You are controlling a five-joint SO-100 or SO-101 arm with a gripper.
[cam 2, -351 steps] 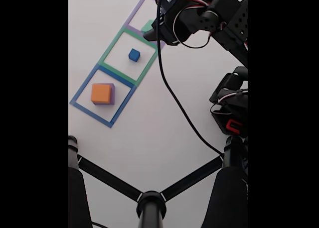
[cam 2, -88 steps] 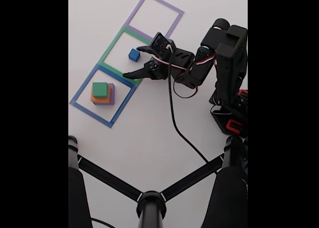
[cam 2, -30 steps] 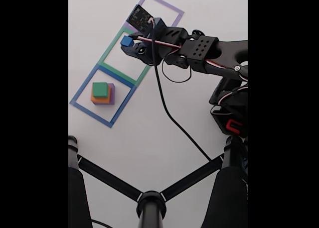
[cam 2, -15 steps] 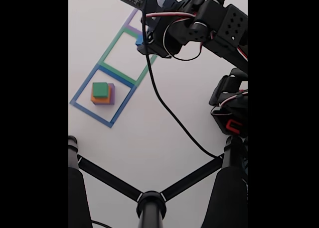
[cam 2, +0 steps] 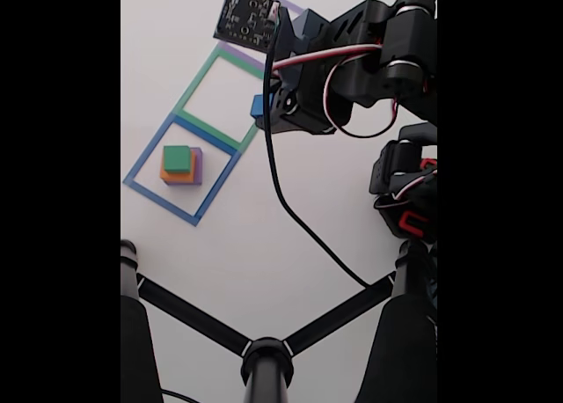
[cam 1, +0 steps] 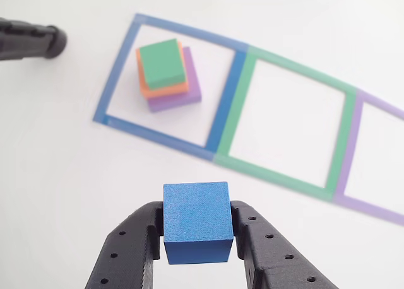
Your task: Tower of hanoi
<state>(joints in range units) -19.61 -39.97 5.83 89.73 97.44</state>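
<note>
My gripper (cam 1: 196,229) is shut on the small blue cube (cam 1: 196,221) and holds it above the white table, short of the taped squares. The fixed view shows the same blue cube (cam 2: 258,105) in the gripper (cam 2: 261,106), over the right edge of the green taped square (cam 2: 214,93). A stack of the green block (cam 1: 163,62) on the orange block (cam 1: 146,87) on the purple block (cam 1: 189,87) stands inside the blue taped square (cam 1: 170,81). That stack (cam 2: 180,164) shows left of the arm in the fixed view.
The purple taped square (cam 1: 375,156) lies past the green one (cam 1: 287,128); its corner (cam 2: 295,7) shows beside the arm. A black tripod's legs (cam 2: 264,355) spread across the near table. A black cable (cam 2: 295,209) hangs from the arm. A black bar (cam 1: 28,40) lies at upper left.
The gripper, shut on the blue cube, lifted it out of the green square and has swung it back and down toward that square's right edge. The three-block stack has not moved.
</note>
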